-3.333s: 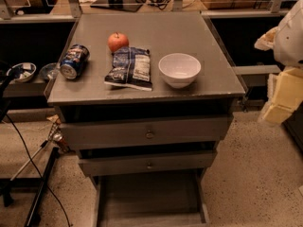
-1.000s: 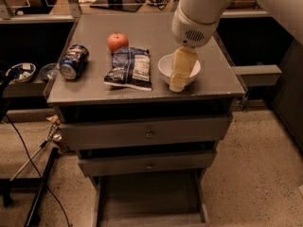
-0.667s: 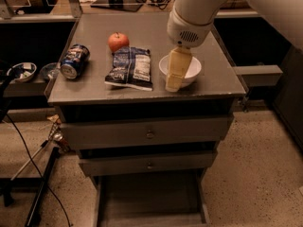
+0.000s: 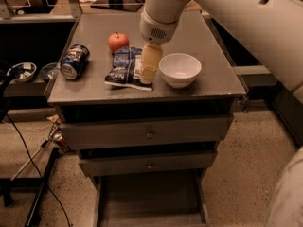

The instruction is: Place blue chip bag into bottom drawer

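The white arm [image 4: 246, 27] reaches in from the right over the grey bench [image 4: 213, 37], whose top carries everything loose. Below the two knobbed upper drawers [image 4: 149, 134], the bottom drawer [image 4: 147, 200] stands pulled out toward the camera, a wide shallow tray. On top, the white bowl [image 4: 180, 69] sits to the right. Just beside it on the left lies the blue chip bag [image 4: 124, 70], flat and near the front edge. The tool [image 4: 148, 67] hangs over the bag's right-hand part, its tip over the foil — how far above it, and whether it is apart or together, I cannot tell from this angle. A soda can [image 4: 74, 61] lies on its side at the left edge, and an apple [image 4: 118, 41] sits just behind the bag.

The likely trouble is the grasp. A flat, crinkly packet gives little to pinch, so the tool may slide off or push the bag forward over the edge. The bowl is close — a sideways drift could knock it.
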Available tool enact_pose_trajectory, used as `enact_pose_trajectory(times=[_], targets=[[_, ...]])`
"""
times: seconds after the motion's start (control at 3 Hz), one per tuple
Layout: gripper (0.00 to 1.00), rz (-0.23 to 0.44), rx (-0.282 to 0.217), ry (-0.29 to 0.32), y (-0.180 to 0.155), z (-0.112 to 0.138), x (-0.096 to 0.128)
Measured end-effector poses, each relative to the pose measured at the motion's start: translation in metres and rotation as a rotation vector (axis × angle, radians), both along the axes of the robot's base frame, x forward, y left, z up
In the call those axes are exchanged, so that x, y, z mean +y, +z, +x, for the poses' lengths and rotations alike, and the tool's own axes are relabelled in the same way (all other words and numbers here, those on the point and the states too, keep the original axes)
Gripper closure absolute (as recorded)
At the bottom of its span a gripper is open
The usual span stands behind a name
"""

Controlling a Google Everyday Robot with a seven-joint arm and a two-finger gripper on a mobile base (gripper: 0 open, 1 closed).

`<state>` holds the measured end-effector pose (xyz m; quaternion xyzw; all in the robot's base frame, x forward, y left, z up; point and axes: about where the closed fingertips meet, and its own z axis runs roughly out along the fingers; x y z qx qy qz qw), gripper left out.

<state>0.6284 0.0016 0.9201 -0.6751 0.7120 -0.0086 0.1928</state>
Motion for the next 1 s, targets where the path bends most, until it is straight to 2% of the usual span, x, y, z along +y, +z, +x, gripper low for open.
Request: enact_pose_trajectory(times=[0.33, 0.67, 1.0], targets=[[0.0, 0.001, 0.0, 0.001, 0.0, 0.001, 0.001], [0.0, 0.021, 0.003, 0.001, -0.01, 0.015, 0.008], [0.0, 0.021, 0.04, -0.002, -0.041, 0.072, 0.022]])
